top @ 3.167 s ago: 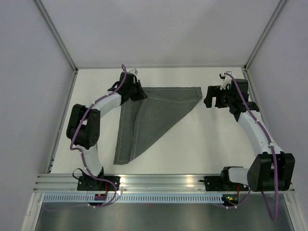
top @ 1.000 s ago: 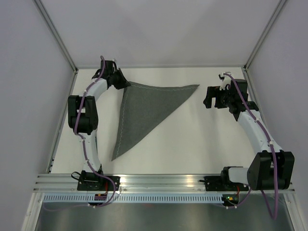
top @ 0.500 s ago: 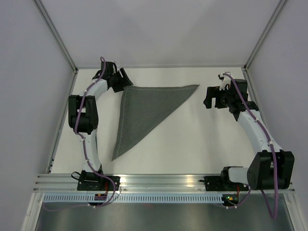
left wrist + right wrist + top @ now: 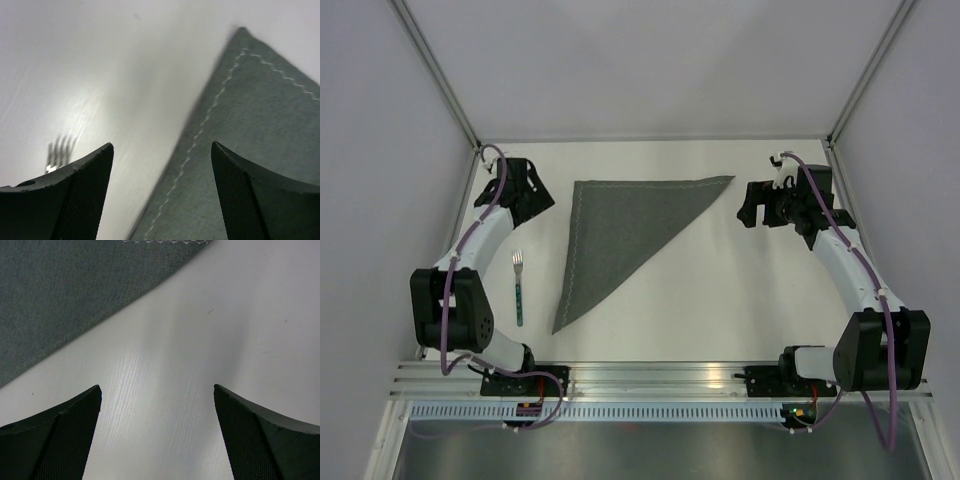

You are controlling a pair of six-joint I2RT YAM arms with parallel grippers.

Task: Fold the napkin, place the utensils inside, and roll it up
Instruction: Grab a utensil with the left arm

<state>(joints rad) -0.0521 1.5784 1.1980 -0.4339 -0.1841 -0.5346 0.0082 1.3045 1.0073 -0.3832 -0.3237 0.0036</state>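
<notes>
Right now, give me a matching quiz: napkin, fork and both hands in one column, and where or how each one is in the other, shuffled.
Things:
1. napkin
2. fork
3. left hand
4. right hand

Places or states:
a. open, just off the napkin's right tip
b. folded into a triangle, flat on the table
c. lying left of the napkin, tines pointing away from the arm bases
d. open, near the napkin's far left corner

Pairs: 1-b, 2-c, 3-d, 4-a
</notes>
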